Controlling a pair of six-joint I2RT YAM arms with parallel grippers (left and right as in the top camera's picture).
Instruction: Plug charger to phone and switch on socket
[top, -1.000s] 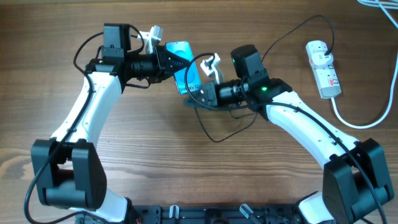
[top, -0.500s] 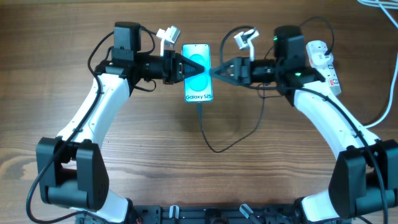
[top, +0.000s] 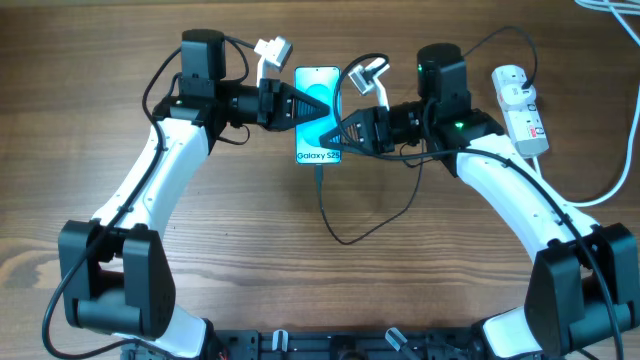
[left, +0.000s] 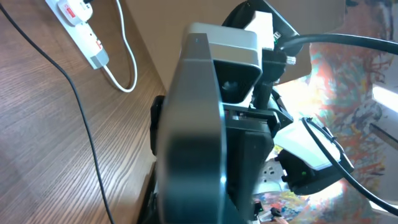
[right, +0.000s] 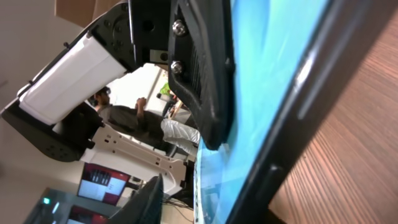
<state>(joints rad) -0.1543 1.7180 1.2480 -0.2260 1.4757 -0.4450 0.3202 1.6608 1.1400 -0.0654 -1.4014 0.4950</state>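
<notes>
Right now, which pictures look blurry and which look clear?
Overhead: clear and evenly lit, the phone text readable. Left wrist: the phone's close edge is blurry, the far socket sharper. Right wrist: the phone looms close, soft-edged.

White shells cover the arms between black joints and bases, with black cables looping alongside. A green light glows on the right one. The black fingers bear two silver screws.

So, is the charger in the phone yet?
Looks in: overhead, the charger runs straight into the phone at its bottom edge; how fully seated, cannot tell.
</notes>
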